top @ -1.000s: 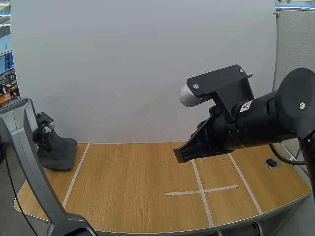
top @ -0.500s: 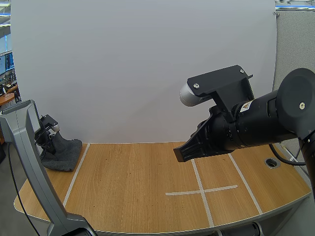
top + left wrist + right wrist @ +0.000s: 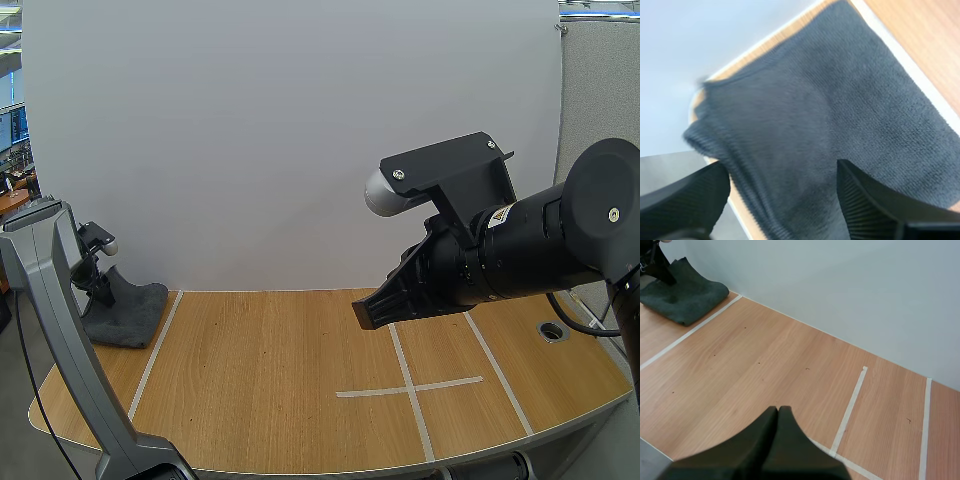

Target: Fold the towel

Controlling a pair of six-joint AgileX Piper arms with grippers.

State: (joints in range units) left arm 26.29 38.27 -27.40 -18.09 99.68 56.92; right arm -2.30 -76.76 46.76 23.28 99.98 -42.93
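Note:
A dark grey towel (image 3: 132,312) lies folded at the table's far left corner, against the white back wall. My left gripper (image 3: 101,292) hangs just over it. In the left wrist view its two ribbed fingers (image 3: 685,197) stand wide apart above the towel (image 3: 810,120), with nothing pinched between them. My right gripper (image 3: 372,312) hovers above the middle of the table, well away from the towel. Its fingers lie together as one dark wedge (image 3: 778,416). From the right wrist view the towel (image 3: 685,297) sits far off beside a tape line, the left gripper (image 3: 657,265) at it.
White tape lines mark the wooden table: one strip (image 3: 155,350) runs just right of the towel, and a cross (image 3: 410,388) lies at the centre right. A round hole (image 3: 551,329) is set near the right edge. The left arm's grey link (image 3: 60,330) stands at the front left.
My left gripper has gone from shut on the towel to open and lifted a little. The towel has dropped and settled flatter. The right arm has not moved.

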